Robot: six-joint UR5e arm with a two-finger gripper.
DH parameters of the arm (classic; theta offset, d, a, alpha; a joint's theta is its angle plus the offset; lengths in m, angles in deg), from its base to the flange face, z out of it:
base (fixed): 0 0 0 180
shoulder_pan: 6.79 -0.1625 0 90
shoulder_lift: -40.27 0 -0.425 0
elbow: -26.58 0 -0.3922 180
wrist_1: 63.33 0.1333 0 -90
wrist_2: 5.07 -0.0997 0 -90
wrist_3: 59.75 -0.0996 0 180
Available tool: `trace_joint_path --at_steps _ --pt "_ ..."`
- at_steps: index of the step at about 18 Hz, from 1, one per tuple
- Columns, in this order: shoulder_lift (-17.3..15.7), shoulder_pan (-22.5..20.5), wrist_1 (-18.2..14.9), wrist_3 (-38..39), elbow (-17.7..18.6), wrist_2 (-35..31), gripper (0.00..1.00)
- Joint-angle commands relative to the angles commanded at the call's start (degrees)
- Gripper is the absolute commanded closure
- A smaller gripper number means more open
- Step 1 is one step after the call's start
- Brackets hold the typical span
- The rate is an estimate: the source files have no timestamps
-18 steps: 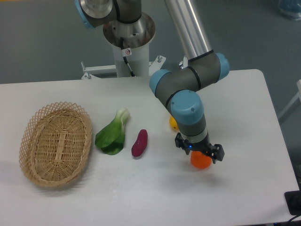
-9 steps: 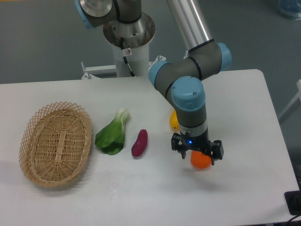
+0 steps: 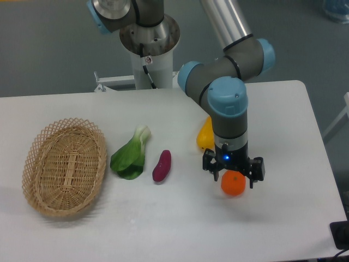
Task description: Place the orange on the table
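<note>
The orange sits on the white table, right of centre near the front. My gripper hangs straight over it, pointing down. Its two fingers stand apart on either side of the orange's top, wider than the fruit, with gaps showing on both sides. The gripper is open and holds nothing.
A yellow elongated fruit lies just behind the gripper, partly hidden by the arm. A purple oblong vegetable and a green leafy vegetable lie left of it. A wicker oval basket stands at the far left.
The fingers have stayed apart, and the orange still rests on the table. The gripper has risen slightly and the arm has shifted a little right.
</note>
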Motion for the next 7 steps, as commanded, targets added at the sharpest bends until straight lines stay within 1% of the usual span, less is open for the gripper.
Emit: trace_joint_path --at_steps 1,3,7 --pt "-0.1 -0.1 -0.9 -2.8 0.0 -0.7 0.00" --pt "-0.2 -0.3 -1.1 -4.7 -0.1 -1.0 0.00" --pt "-0.4 -0.5 -1.3 -5.1 0.3 -1.2 0.00"
